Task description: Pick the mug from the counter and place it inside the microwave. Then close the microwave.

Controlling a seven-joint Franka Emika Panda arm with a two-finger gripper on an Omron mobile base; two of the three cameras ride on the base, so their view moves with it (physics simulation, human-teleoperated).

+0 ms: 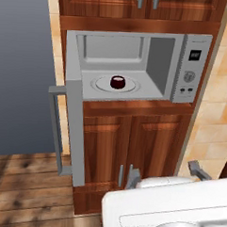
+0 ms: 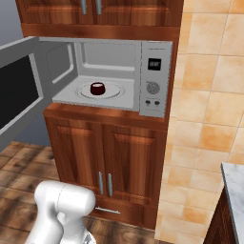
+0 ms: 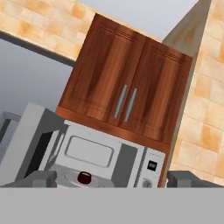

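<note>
The small dark maroon mug (image 1: 117, 82) stands upright in the middle of the round turntable inside the silver-grey microwave (image 1: 191, 67). It also appears in the right base view as the mug (image 2: 97, 88) and in the hand view as the mug (image 3: 84, 177). The microwave door (image 1: 75, 132) hangs wide open to the left, its bar handle (image 1: 55, 131) facing outward. My gripper (image 1: 165, 172) sits at about the height of and in front of the microwave, open and holding nothing. In the hand view its fingertips (image 3: 41, 178) stand far apart.
Reddish-brown cabinet doors (image 1: 127, 149) sit under the microwave and more cabinets (image 2: 95, 9) above it. A corner of the marbled counter (image 2: 234, 190) shows at the lower right. A tiled wall (image 2: 209, 95) lies to the right, and a wooden floor (image 1: 26, 186) to the left.
</note>
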